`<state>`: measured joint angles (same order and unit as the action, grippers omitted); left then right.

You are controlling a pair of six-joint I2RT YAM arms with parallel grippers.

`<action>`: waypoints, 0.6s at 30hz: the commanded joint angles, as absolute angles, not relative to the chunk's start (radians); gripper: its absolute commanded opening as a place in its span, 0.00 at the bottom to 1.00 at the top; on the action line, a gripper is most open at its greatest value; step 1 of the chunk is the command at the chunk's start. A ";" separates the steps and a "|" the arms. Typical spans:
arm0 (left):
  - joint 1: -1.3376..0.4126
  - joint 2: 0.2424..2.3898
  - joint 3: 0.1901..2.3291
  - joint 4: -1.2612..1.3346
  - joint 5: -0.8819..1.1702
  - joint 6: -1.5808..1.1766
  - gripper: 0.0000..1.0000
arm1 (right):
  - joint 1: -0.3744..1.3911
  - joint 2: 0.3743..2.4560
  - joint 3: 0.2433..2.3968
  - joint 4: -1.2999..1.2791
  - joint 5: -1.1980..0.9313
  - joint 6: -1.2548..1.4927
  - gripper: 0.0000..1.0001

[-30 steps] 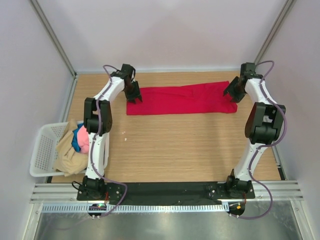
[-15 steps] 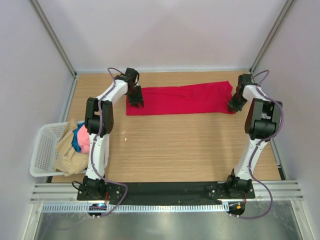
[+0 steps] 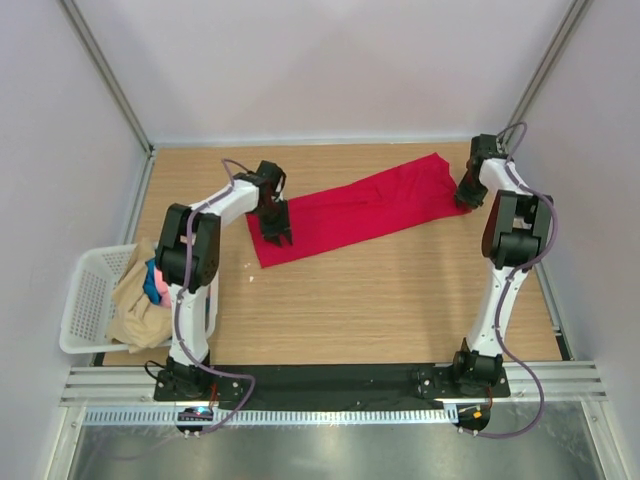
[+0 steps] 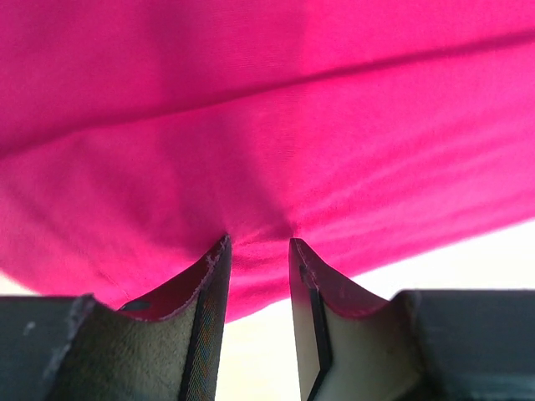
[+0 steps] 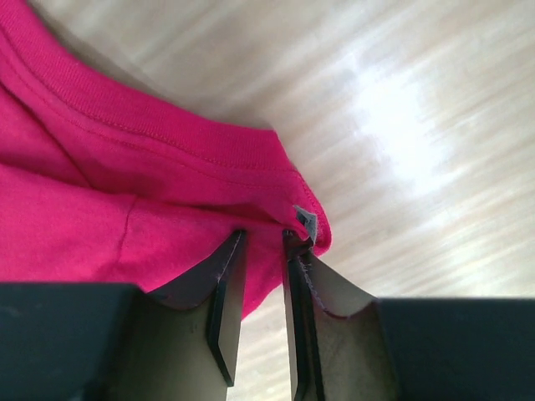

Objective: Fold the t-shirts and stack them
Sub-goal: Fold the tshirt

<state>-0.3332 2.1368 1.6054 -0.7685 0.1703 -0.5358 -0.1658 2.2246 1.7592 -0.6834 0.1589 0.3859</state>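
Observation:
A bright red t-shirt (image 3: pixel 360 205), folded into a long strip, lies slantwise across the far half of the table (image 3: pixel 380 300). My left gripper (image 3: pixel 280 235) is part open on its near-left end; in the left wrist view the red cloth (image 4: pixel 267 125) bunches between the tips of that gripper (image 4: pixel 259 244). At the far right, my right gripper (image 3: pixel 466 195) is part open on the other end. The right wrist view shows the collar of the shirt (image 5: pixel 125 192) between the tips of the gripper (image 5: pixel 263 236). Beige (image 3: pixel 135 305), pink (image 3: pixel 166 291) and blue (image 3: pixel 152 275) t-shirts lie heaped in the basket.
A white mesh basket (image 3: pixel 85 300) hangs off the table's left edge beside the left arm. Pale walls with metal posts close in the back and both sides. A black base rail runs along the near edge.
The red strip has swung from level to slanted. Its left end came nearer with my left gripper, and its right end went back with my right gripper, which closed partway on the collar.

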 commanded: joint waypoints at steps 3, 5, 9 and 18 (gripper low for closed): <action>-0.480 2.123 1.396 -0.844 0.218 -0.580 0.37 | -0.112 2.304 1.874 -0.675 0.221 0.315 0.33; -0.532 2.111 1.361 -0.821 0.244 -0.601 0.37 | -0.071 2.324 1.900 -0.667 0.219 0.298 0.33; -0.670 2.077 1.315 -0.776 0.287 -0.666 0.36 | 0.000 2.382 1.995 -0.657 0.218 0.275 0.37; -0.799 2.069 1.448 -0.738 0.455 -0.738 0.38 | 0.055 2.516 2.236 -0.692 0.274 0.275 0.48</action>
<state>-0.8112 2.0480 1.4071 -0.7715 0.4030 -0.7097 0.0696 2.4771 2.1612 -0.6613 0.2363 0.3012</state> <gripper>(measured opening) 0.381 0.457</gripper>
